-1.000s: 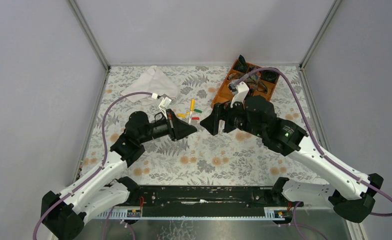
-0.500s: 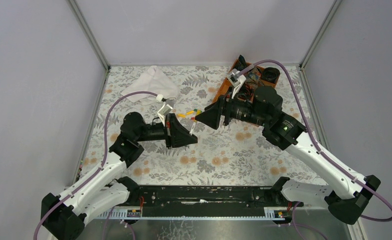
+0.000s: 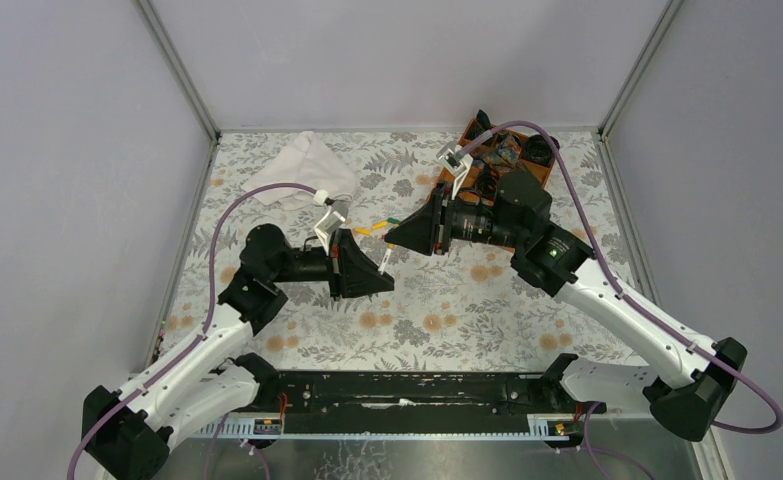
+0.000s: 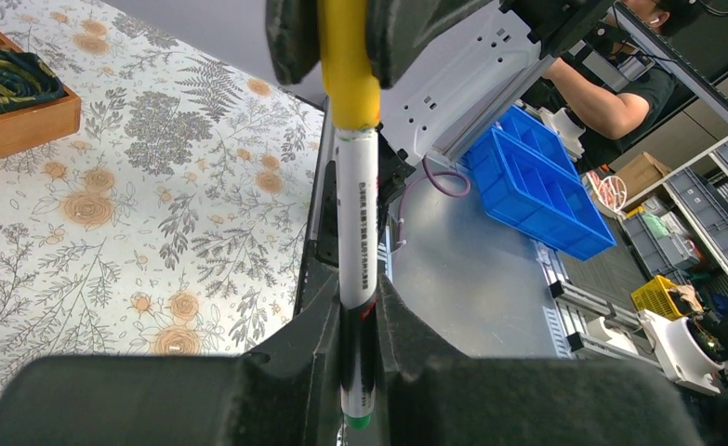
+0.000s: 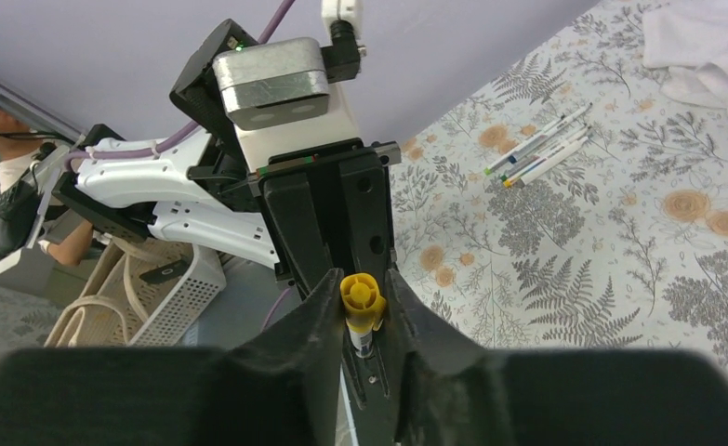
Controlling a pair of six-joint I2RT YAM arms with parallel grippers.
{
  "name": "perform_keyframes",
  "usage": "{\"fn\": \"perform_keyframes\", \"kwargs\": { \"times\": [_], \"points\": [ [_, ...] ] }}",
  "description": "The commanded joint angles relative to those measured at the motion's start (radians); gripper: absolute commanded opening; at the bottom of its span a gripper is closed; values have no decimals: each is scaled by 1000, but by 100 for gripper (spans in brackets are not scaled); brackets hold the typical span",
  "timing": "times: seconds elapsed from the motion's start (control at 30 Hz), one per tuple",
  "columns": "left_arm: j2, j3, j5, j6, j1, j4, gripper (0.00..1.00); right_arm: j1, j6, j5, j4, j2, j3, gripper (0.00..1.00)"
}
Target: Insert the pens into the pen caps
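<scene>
My left gripper (image 4: 358, 311) is shut on the lower end of a white-barrelled pen (image 4: 358, 223) with a green end, holding it off the table. A yellow pen cap (image 4: 346, 56) sits on the pen's far end. My right gripper (image 5: 360, 290) faces the left one, and its fingers press on both sides of that yellow cap (image 5: 361, 299). From above, the two grippers meet tip to tip at mid-table, left (image 3: 375, 272) and right (image 3: 397, 238), with the pen (image 3: 386, 261) between them. Several loose pens (image 5: 538, 149) lie on the floral cloth.
An orange wooden tray (image 3: 445, 185) of dark items stands at the back right, behind my right arm. A white cloth (image 3: 307, 165) lies at the back left. Small orange (image 3: 364, 230) and green (image 3: 394, 219) caps lie just beyond the grippers.
My right gripper has swung left to the pen's tip and its fingers have closed in on the yellow cap. The left gripper has kept its hold on the pen.
</scene>
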Motion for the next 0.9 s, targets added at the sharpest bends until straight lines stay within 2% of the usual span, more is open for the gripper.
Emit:
{"fn": "perform_keyframes", "kwargs": {
  "times": [0.0,0.1,0.17,0.4,0.87],
  "points": [
    [2,-5,23,1,7,72,0,-3,13,-56,88,5,-13,21],
    [3,-3,13,3,9,70,0,-4,15,-70,94,7,-35,6],
    [6,-2,11,3,15,71,0,-3,16,-85,102,10,-61,0],
    [2,-15,8,-20,67,103,0,14,3,-145,57,43,-148,0],
    [14,-55,43,-126,150,264,0,143,21,-209,11,125,-292,0]
  ]
}}
